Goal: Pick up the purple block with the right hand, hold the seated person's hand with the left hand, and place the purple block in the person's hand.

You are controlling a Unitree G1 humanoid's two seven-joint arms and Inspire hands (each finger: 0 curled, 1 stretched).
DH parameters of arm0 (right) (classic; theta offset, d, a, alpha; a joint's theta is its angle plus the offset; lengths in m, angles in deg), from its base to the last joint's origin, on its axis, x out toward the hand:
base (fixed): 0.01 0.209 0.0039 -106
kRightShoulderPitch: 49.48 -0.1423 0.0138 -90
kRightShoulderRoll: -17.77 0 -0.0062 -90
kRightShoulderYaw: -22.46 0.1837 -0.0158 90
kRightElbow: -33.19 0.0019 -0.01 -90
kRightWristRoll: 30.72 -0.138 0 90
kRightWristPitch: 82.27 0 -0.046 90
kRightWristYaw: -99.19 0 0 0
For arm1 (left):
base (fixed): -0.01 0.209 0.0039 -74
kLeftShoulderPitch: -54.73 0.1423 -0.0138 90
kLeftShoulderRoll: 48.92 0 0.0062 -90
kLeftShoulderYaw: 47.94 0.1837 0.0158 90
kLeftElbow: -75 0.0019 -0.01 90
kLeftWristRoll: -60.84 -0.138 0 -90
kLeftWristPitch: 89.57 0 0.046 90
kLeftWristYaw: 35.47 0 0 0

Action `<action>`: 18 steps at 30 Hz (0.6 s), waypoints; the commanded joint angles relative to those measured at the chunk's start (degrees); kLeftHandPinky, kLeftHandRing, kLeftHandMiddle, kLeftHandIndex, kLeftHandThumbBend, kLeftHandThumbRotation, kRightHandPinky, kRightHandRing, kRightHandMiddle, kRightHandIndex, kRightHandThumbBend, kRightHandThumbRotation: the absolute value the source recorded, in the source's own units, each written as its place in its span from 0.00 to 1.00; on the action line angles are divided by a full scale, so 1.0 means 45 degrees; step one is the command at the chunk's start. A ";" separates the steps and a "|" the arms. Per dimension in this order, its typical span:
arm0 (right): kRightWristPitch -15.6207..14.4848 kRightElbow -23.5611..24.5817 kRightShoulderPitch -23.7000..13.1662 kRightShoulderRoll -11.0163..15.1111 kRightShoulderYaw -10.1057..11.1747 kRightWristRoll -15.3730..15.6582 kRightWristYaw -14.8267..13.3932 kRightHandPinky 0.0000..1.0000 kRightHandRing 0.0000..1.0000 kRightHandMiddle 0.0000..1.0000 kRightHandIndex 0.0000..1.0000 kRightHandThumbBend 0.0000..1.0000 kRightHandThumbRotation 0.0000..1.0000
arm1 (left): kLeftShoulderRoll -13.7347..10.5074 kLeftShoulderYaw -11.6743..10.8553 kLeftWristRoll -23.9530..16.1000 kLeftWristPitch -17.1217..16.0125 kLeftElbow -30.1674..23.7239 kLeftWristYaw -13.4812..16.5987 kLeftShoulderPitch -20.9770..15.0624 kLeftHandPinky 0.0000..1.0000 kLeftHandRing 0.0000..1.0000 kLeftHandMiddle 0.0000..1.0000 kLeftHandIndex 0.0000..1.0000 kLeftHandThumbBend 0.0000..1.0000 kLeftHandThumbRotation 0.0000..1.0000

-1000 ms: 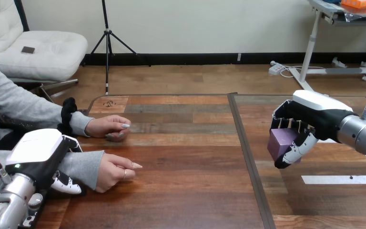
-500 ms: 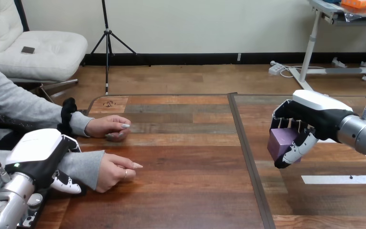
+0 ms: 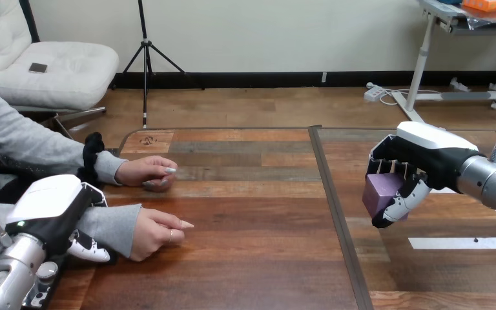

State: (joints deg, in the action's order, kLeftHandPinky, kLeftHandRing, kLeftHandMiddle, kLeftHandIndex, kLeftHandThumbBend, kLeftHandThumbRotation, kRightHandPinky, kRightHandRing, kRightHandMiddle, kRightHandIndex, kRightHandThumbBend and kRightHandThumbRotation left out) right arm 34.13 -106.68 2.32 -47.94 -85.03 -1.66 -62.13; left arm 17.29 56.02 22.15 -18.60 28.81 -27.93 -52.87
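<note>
Right hand [image 3: 426,163]: was seen at the view's right, raised above the wooden table [image 3: 252,265], its fingers and thumb curled round the purple block [image 3: 381,192].
Purple block: was held inside the right hand's grasp, clear of the tabletop, with one face and its lower corner left uncovered between the fingers and the thumb.
Left hand [image 3: 46,205]: was seen at the view's lower left, laid over the person's grey-sleeved wrist [image 3: 113,226]; its black-and-white fingers [image 3: 90,249] were curled in under the sleeve on the near side, so that the wrist was clasped.
Person's nearer hand [image 3: 158,231]: was rested on the table just beyond the left hand, knuckles up and loosely curled, with nothing seen in it.
Person's farther hand [image 3: 143,171]: was laid palm down on the table, behind the nearer one and apart from both robot hands.
Block and nearer hand: were well apart, with the table's dark middle seam [image 3: 333,213] between them.
White tape strip [image 3: 458,243]: was stuck flat on the table's right part, below the right hand.
</note>
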 commanded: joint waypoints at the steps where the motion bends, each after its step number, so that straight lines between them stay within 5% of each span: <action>1: 0.0075 0.0185 -0.0448 -0.0029 0.0345 -0.0249 -0.0335 0.35 0.40 0.45 0.44 0.80 0.00 | 0.0086 0.0289 0.0020 0.0174 0.0311 -0.0308 -0.0392 0.26 0.33 0.41 0.41 0.86 0.00; 18: -0.0161 0.0198 -0.0464 -0.0085 0.0379 -0.0339 -0.0165 0.35 0.40 0.45 0.44 0.79 0.00 | 0.0191 0.0317 -0.0125 0.0012 0.0284 0.0531 -0.0281 0.25 0.31 0.39 0.39 0.84 0.00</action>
State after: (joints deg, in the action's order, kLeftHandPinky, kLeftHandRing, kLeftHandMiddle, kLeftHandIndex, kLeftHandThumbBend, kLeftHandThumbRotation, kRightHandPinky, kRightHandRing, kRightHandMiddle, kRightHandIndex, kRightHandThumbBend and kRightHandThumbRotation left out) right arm 33.70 -106.68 2.32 -47.94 -85.02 -1.67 -62.13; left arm 17.52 56.47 22.03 -18.64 29.13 -26.91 -53.21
